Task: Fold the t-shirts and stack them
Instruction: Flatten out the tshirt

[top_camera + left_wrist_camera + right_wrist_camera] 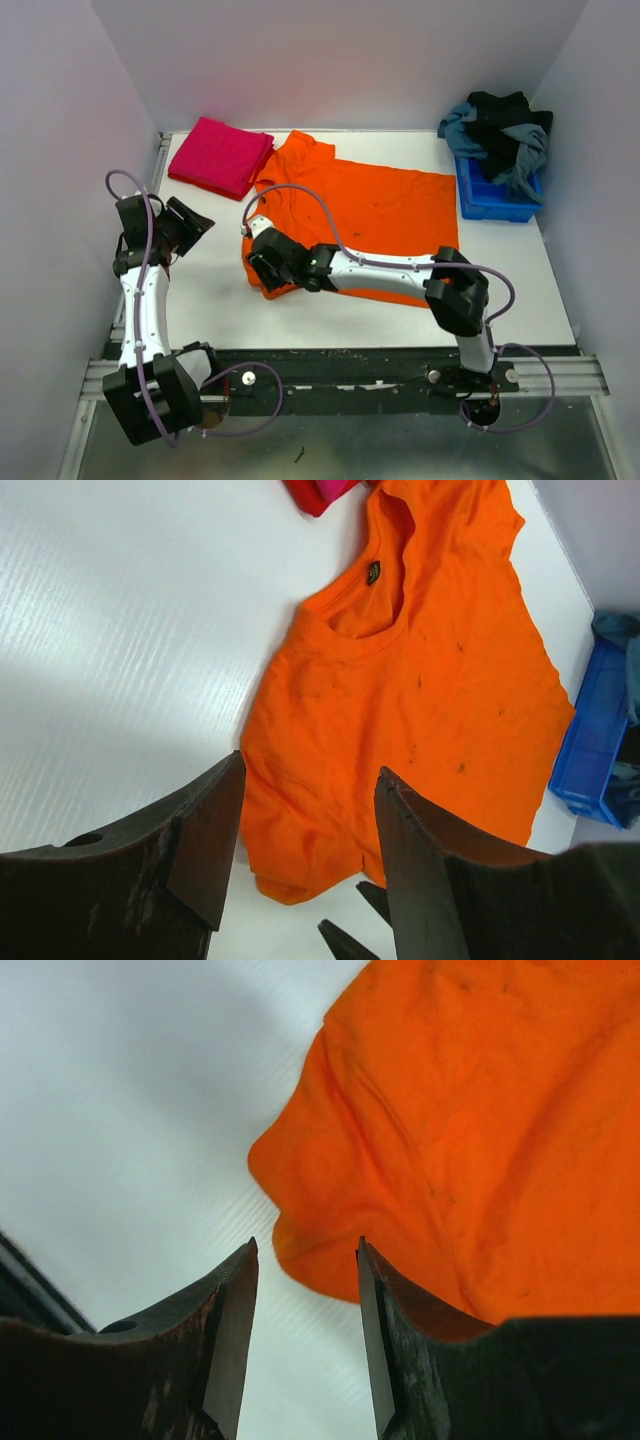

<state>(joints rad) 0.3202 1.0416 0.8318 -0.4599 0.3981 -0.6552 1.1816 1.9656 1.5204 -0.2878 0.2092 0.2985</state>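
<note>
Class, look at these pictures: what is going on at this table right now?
A t-shirt folding job is under way. The orange t-shirt lies spread across the table. The right gripper, jaws open, is at its near-left corner, gripping nothing. The left gripper hangs open beside the shirt. The pink t-shirt sits folded at the far left.

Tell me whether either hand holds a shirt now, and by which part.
Nothing is held. The right hand is open at an edge of the orange t-shirt; the left hand is open above the table.
</note>
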